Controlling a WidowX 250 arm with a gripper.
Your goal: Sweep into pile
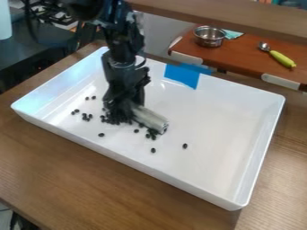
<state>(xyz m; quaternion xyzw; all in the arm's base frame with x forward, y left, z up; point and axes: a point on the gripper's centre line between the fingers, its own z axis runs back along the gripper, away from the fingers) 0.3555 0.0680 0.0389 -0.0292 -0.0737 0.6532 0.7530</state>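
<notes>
Low over the left-centre of the white tray [216, 130], the black gripper [124, 108] points down, shut on a pale, roughly cylindrical brush [150, 117]. The brush extends from under the gripper toward the lower right, close to the tray floor. Small black beans are bunched around the gripper's lower end and the brush's tip. Several more lie scattered to the left, and a lone bean [185, 146] sits right of the brush. One bean [101, 134] is near the front wall, and another [153, 150] lies below the brush. The gripper hides part of the tray floor behind it.
Blue tape [183, 75] crosses the tray's back wall. Raised walls surround the tray on a wooden table [90, 175]. Beyond it, a reddish-brown surface [240, 58] holds a metal pot [210, 37] and a spoon with a green handle [282, 58].
</notes>
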